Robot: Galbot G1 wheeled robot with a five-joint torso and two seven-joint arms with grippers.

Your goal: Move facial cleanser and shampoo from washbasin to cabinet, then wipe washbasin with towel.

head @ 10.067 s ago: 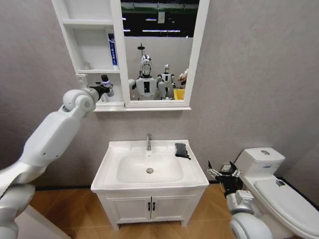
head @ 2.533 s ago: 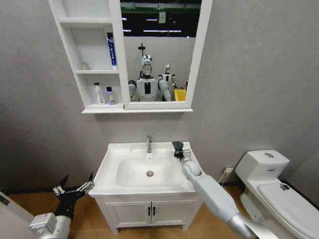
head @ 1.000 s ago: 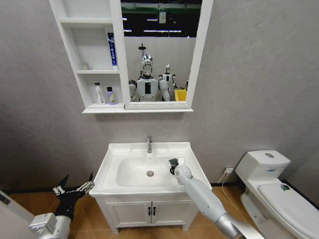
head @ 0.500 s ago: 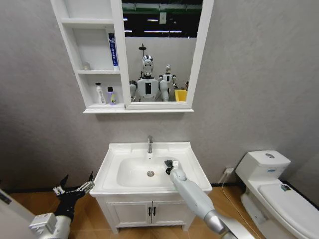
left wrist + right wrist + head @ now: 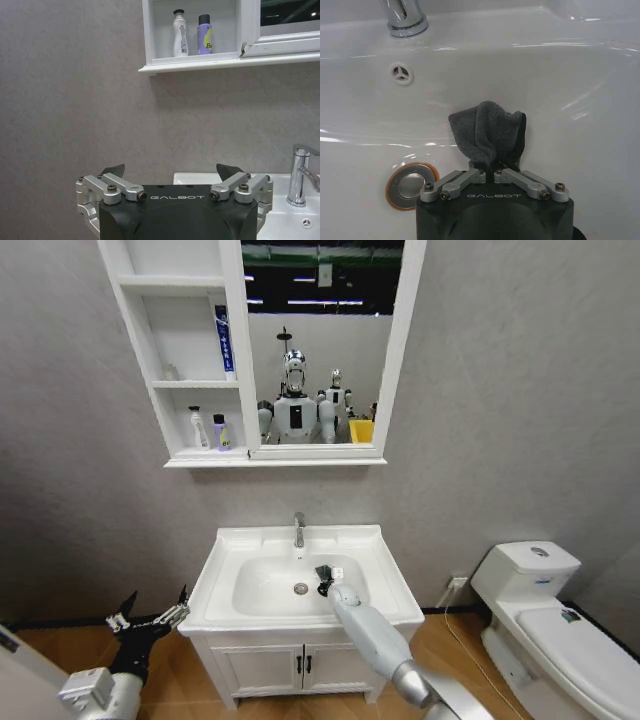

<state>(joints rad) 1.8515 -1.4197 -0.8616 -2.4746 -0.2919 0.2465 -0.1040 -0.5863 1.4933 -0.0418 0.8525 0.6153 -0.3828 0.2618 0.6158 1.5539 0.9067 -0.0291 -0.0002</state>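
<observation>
The cabinet (image 5: 185, 360) hangs on the grey wall at about eleven o'clock from the washbasin (image 5: 232, 546), its three open shelves joined to a white-framed mirror (image 5: 320, 340). On its lowest shelf stand two small bottles side by side: a white bottle (image 5: 199, 428) and, just beside it toward the mirror, a purple bottle (image 5: 220, 433) with a dark cap. A blue tube (image 5: 228, 338) stands upright on the shelf above.

Below, the washbasin sits on a white two-door vanity (image 5: 300, 665), with the chrome tap (image 5: 299, 529) at twelve o'clock on its rim and the round drain (image 5: 301, 589) in the middle of the bowl. A white toilet (image 5: 545, 615) stands off at three o'clock.

The right gripper (image 5: 325, 580) reaches down into the bowl, just at three o'clock of the drain, jaws clamped on the towel (image 5: 487, 132), whose dark grey bunched folds press against the white ceramic of the bowl.

The left gripper (image 5: 150, 618) hangs low at nine o'clock, outside the washbasin's front corner, jaws spread wide with nothing between them.
</observation>
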